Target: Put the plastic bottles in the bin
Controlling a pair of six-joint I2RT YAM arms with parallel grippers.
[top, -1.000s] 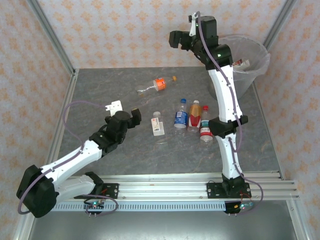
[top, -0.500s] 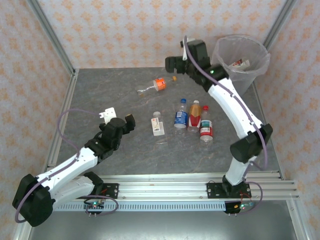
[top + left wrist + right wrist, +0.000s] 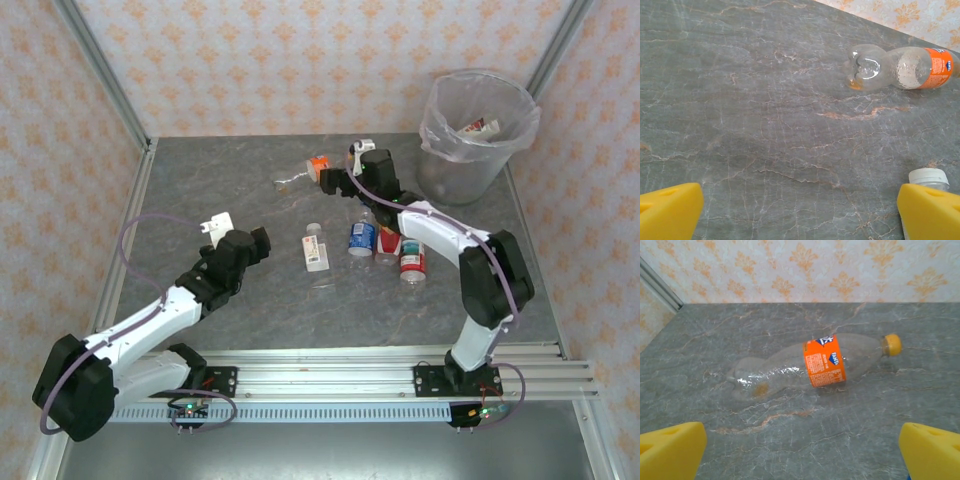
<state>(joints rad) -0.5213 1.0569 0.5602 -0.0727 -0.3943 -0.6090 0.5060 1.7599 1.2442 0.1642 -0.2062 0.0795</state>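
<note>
- The left gripper (image 3: 258,240) hovers low over the table (image 3: 200,180) with its jaws spread wide and nothing between them. It points towards the middle of the table, where the bottles lie.
- The white-capped bottle (image 3: 316,247) lies flat just beyond that gripper. In the left wrist view its cap sits right beside the right-hand pad, so it looks like this arm's likeliest pick.
- The orange-labelled bottle (image 3: 822,362) lies on its side near the back of the table, cap to the right and clear base to the left.
- The right gripper (image 3: 335,180) is lowered in front of that bottle, jaws fully apart and empty. Its wrist view has the bottle centred, so I judge the open jaws are lined up to straddle the bottle's body.
- A blue-labelled bottle (image 3: 361,236) and two red-labelled ones (image 3: 411,262) lie side by side under the right forearm, waiting their turn.
- The bin (image 3: 450,170) stands at the far right corner, well apart from the loose bottles. A label shows inside its liner, probably a bottle, though it is too small to be sure.
</note>
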